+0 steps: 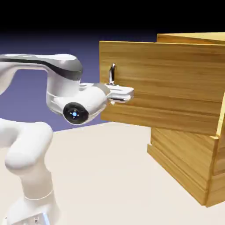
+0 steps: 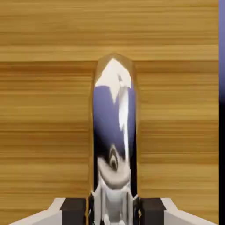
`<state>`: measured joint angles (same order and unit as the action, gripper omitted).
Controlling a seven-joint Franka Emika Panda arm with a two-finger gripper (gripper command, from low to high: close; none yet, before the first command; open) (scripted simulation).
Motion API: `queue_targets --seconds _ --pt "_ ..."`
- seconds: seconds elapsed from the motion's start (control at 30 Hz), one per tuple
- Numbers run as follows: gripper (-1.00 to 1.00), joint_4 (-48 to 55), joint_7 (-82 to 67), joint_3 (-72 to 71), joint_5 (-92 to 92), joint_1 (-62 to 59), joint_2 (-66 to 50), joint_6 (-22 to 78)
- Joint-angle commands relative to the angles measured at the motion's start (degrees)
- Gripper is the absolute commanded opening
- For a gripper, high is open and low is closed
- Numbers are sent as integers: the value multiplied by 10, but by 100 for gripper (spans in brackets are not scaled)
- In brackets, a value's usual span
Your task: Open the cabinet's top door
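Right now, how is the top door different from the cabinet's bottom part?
The top door is swung out from the cabinet, while the bottom part sits in place under it. The door has a shiny silver handle that the gripper is shut on; I see no handle on the bottom part. Both are golden, stripy wood.

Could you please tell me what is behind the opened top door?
Behind the top door, part of the cabinet's wooden body shows above and below it; the door hides the rest, including any contents.
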<state>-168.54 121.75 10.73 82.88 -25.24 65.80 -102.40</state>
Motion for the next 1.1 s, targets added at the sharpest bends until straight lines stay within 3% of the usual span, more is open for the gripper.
queue_targets --seconds 0.0,0.37,0.83,1.07 --pt "-100 7 -3 21 -23 -2 -10 19" --pt "-100 159 -66 249 -239 46 -188 240" --pt "-100 442 -194 530 -346 259 -463 530" --pt "-100 520 -257 675 -351 378 -559 620"
